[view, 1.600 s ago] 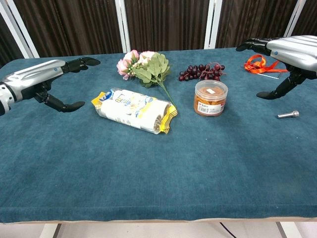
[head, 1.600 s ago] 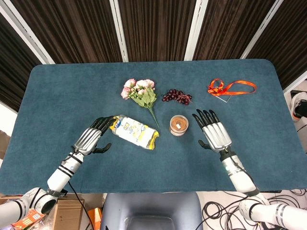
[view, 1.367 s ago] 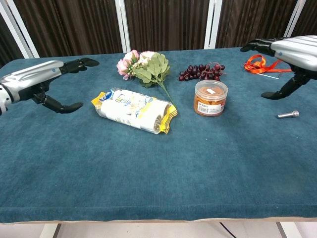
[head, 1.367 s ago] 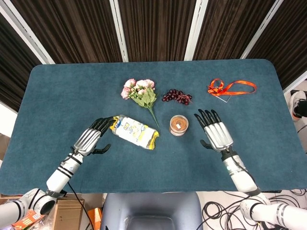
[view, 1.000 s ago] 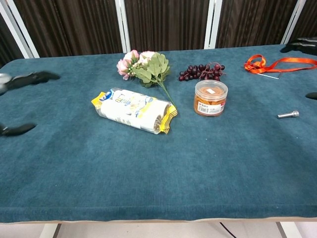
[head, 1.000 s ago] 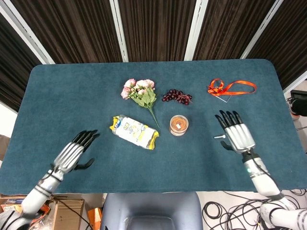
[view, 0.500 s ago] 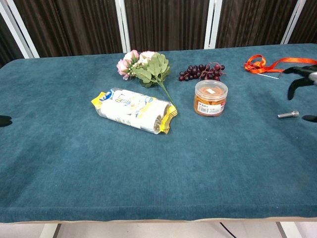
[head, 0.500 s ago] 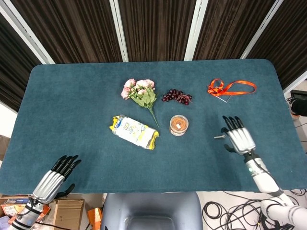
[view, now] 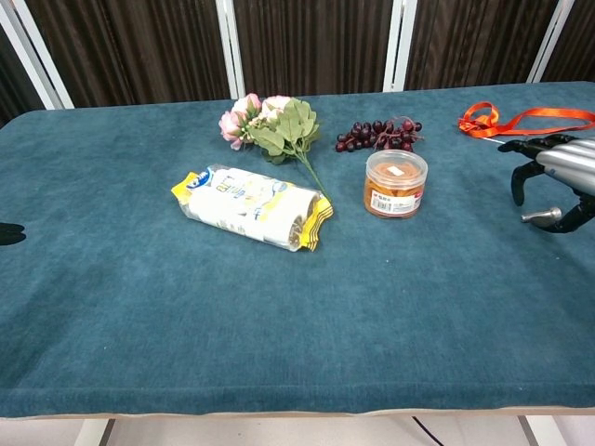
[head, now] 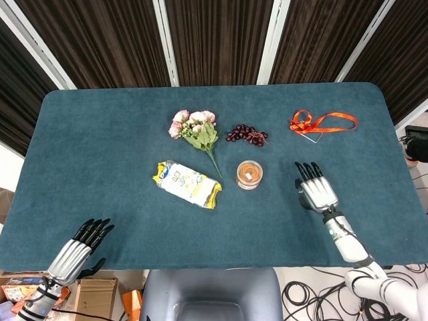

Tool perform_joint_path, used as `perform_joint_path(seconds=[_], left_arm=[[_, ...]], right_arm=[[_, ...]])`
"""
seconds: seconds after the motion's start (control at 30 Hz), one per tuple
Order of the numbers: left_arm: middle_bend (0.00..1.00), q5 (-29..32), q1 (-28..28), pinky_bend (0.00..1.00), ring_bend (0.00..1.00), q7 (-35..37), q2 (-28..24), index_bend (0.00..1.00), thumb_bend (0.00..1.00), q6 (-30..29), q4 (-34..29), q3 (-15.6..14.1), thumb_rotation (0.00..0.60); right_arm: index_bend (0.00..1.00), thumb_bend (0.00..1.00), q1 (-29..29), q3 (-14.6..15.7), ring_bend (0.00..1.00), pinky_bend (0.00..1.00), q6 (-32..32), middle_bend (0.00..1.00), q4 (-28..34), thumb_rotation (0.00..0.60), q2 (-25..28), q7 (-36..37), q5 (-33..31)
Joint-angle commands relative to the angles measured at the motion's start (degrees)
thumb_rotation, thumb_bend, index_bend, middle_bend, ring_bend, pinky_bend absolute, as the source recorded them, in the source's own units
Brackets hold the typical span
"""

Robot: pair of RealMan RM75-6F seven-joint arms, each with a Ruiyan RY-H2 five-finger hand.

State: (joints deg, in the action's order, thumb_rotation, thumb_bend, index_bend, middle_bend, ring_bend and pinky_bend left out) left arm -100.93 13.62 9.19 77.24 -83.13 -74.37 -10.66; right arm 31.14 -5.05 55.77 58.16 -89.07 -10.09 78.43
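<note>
My right hand (head: 315, 190) hovers low at the right of the table, fingers apart and pointing away from me. In the chest view this right hand (view: 556, 169) arches over a small metal pin (view: 540, 216); the thumb lies right beside the pin, and I see no grip on it. The head view hides the pin under the hand. My left hand (head: 75, 251) sits at the front left table edge with fingers spread and nothing in it; only a dark fingertip (view: 9, 232) shows in the chest view.
On the blue cloth table (head: 100, 154) lie a yellow-ended snack packet (head: 189, 184), a pink flower bunch (head: 194, 127), dark grapes (head: 246, 134), a clear lidded jar (head: 249, 174) of brown snacks, and an orange ribbon (head: 322, 122) at the far right.
My left hand drew back from the snack packet to the front left edge. My right hand swung away from the jar, then came back left and lower over the metal pin.
</note>
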Motion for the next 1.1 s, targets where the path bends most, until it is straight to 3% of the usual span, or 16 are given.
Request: perform_joint_path(seconds=[0.03,1.1], left_arm=[[0.0,-0.08,-0.02,0.0,0.0,0.12,-0.09,0.0,0.38,0.02,0.12,0.1,0.6],[0.0,0.11,-0.47,0.0,0.0,1.25,-0.3,0.0,0.38,0.78,0.98,1.07,0.6]], right_arm=[[0.48,0.31,0.32,-0.48,0.0,0.0,-1.45,0.0,-1.05,0.6,-0.35,-0.79,-1.37],[0.57,0.35,1.34,-0.9,0.0,0.0,-4.38,0.0,-3.64,0.6,-2.91,-3.7,-4.29]])
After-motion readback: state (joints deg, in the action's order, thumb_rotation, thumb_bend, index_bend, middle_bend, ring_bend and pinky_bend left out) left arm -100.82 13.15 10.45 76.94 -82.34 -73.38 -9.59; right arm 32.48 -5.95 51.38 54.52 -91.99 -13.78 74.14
